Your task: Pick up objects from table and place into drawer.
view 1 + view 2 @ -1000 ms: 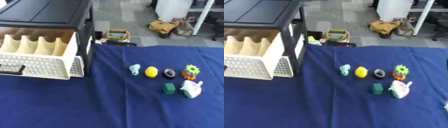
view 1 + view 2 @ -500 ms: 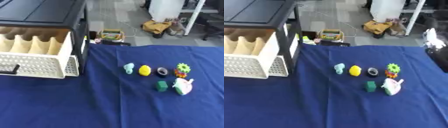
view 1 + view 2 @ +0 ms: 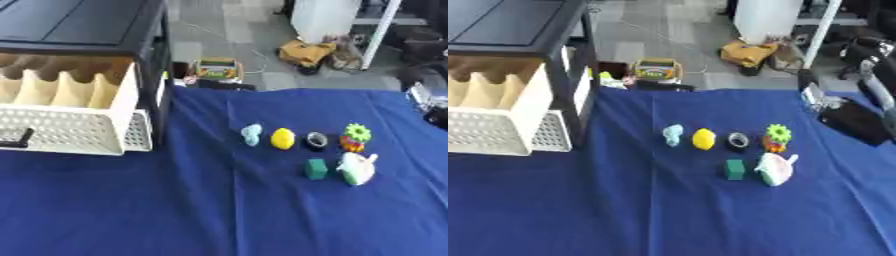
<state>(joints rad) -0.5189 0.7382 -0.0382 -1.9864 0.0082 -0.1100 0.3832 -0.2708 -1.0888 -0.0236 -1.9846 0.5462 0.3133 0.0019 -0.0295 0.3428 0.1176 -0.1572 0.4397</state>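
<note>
Six small things lie in a cluster on the blue cloth: a pale blue piece (image 3: 251,134), a yellow lemon shape (image 3: 282,138), a black ring (image 3: 316,141), a green gear on an orange base (image 3: 356,136), a green cube (image 3: 316,169) and a white-and-green pot shape (image 3: 356,168). The white perforated drawer (image 3: 74,134) stands pulled out at the left, with beige dividers inside. My right hand (image 3: 850,121) comes in from the right edge, above the cloth and to the right of the gear, touching nothing. My left hand does not show.
The black cabinet (image 3: 83,22) sits over the drawer at the upper left. Beyond the table's far edge are a small colourful box (image 3: 214,69), a yellow bag (image 3: 306,52) and a white post (image 3: 374,35) on the floor. Bare blue cloth (image 3: 219,210) fills the front.
The camera has shifted, so the whole scene sits further left. My right hand has entered from the upper right and dropped lower, toward the cloth. The small things have not moved.
</note>
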